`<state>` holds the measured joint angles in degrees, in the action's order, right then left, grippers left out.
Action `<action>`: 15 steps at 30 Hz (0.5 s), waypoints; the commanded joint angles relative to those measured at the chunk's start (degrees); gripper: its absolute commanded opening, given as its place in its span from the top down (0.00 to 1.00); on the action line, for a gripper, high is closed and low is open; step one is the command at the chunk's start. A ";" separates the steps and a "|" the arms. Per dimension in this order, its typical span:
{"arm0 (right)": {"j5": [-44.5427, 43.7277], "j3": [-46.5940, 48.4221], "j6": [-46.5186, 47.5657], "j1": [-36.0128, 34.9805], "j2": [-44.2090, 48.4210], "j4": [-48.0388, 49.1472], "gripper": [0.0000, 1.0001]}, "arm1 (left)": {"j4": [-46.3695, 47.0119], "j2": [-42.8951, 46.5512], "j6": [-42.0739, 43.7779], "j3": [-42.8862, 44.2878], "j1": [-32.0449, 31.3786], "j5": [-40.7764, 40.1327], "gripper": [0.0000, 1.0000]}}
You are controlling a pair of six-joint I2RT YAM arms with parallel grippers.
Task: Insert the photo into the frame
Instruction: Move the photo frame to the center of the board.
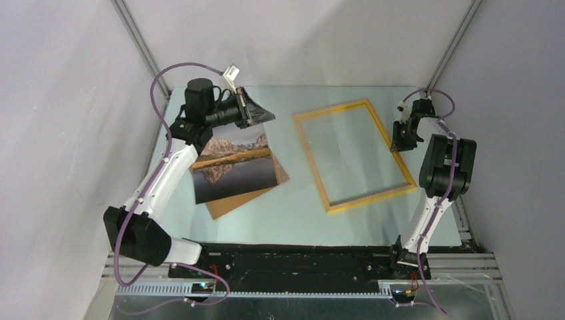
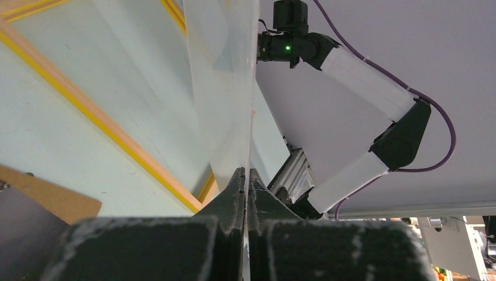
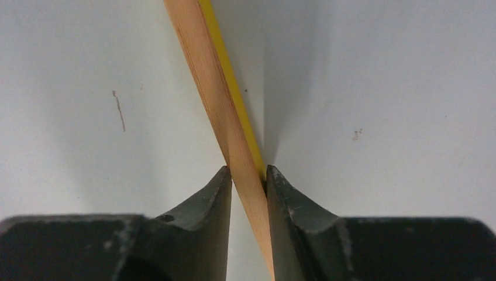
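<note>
In the overhead view the left arm (image 1: 162, 179) is reaching from its base at the near left edge toward 12 o'clock, and its black wrist is turning toward 3 o'clock. The left gripper (image 1: 270, 119) is lying rolled on its side. Its jaws are pressed together on the edge of a thin whitish sheet. In the left wrist view the sheet is standing edge-on between the two fingers, with no gap showing. Below the gripper the photo is lying toward 7 o'clock, with the mountain side facing up. It is lying over the brown backing board (image 1: 228, 204), whose near edge and right corner are showing from under it. Both are sitting on the left half of the table (image 1: 293, 220).

The frame (image 1: 310, 160) is lying flat at 3 o'clock from the photo, apart from it, with its long sides running toward 11 o'clock.

The right gripper (image 1: 402, 145) is pointing down at the right long rail of the frame, in its far half. In the right wrist view the wooden rail is passing between the two fingers. Both tips are touching it, one on each side, so the jaws are closed on the rail. The right arm (image 1: 426, 213) is rising from its base at the near right edge. It is folding at a high black joint, and the wrist is dropping toward 11 o'clock onto the rail.
</note>
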<state>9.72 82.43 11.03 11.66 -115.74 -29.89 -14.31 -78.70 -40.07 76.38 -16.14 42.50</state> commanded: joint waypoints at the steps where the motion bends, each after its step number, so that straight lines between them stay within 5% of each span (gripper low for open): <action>1: 2.58 2.56 -2.05 0.22 0.07 -2.72 0.75 | 2.54 2.48 -0.18 2.80 -0.31 2.19 1.00; 3: 3.59 2.26 -3.43 0.16 0.44 -3.93 0.89 | 2.77 2.32 -0.44 2.74 -0.30 2.45 1.00; 7: 5.31 -0.33 -7.66 -0.23 2.13 -4.75 0.99 | 3.95 1.98 -1.16 2.51 -0.23 3.07 1.00; 15: 6.15 -4.01 -9.52 -4.27 4.08 -6.41 1.00 | 7.29 -0.97 -1.96 2.01 -0.14 6.01 1.00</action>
<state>12.49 80.66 3.75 10.37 -114.26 -33.04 -12.53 -78.87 -40.77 76.38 -16.16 45.06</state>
